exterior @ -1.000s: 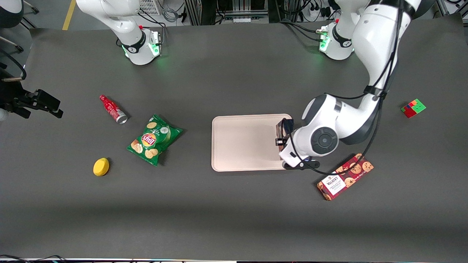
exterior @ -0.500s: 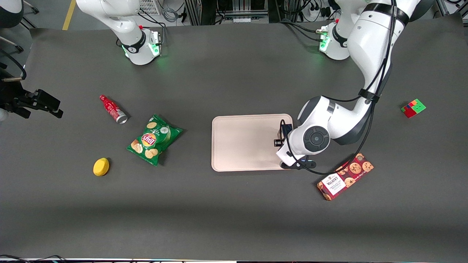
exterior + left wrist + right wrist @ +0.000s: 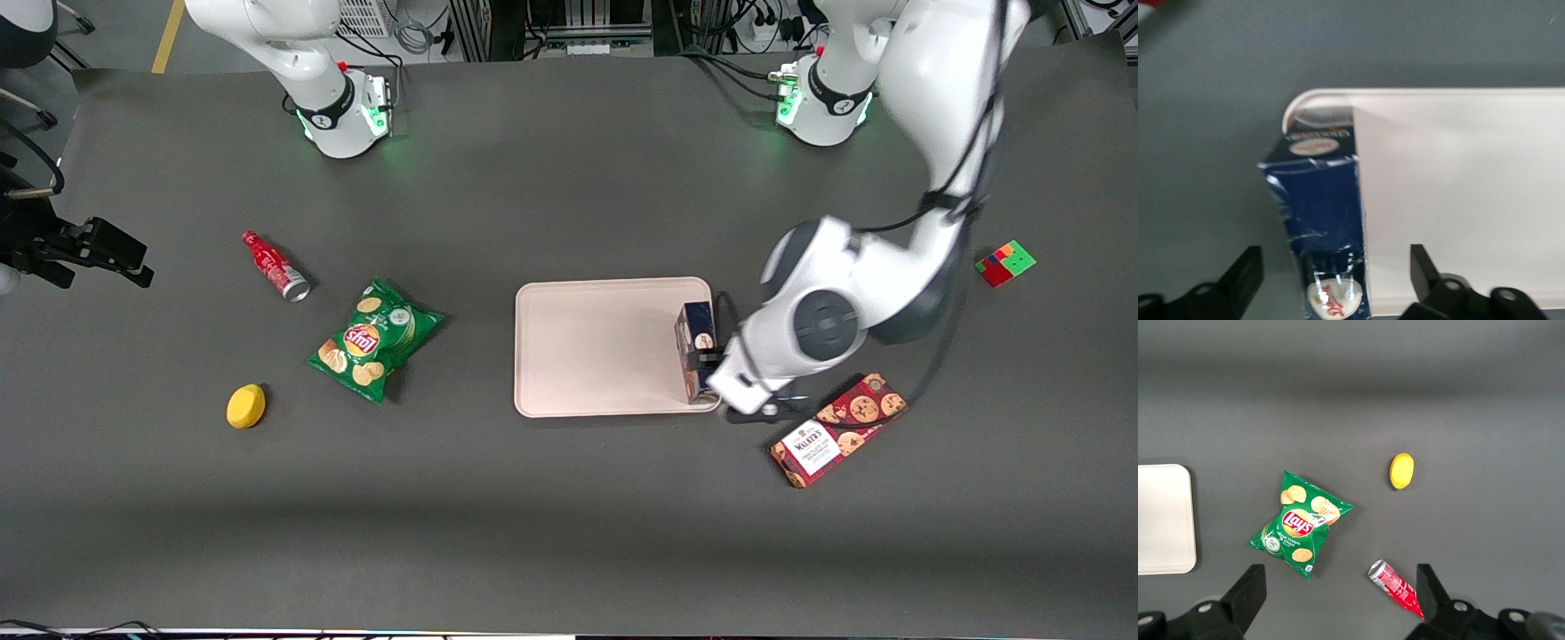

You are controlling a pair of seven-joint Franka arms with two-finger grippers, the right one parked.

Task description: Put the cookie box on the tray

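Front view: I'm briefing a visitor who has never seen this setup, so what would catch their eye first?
Probably the tray, pale against the dark table, with the navy cookie box standing at its edge toward the working arm's end. The gripper is open, fingers either side of the box. The green chips bag toward the parked arm's end stands out too.

Dark grey table mat (image 3: 569,533); cables, racks at edge.

On the dark table (image 3: 1351,387) a green chip bag (image 3: 1300,531) lies centrally. A yellow lemon-like object (image 3: 1401,471) sits at its two o'clock, a red can (image 3: 1395,585) at four o'clock, the tray (image 3: 1163,519) at nine o'clock.
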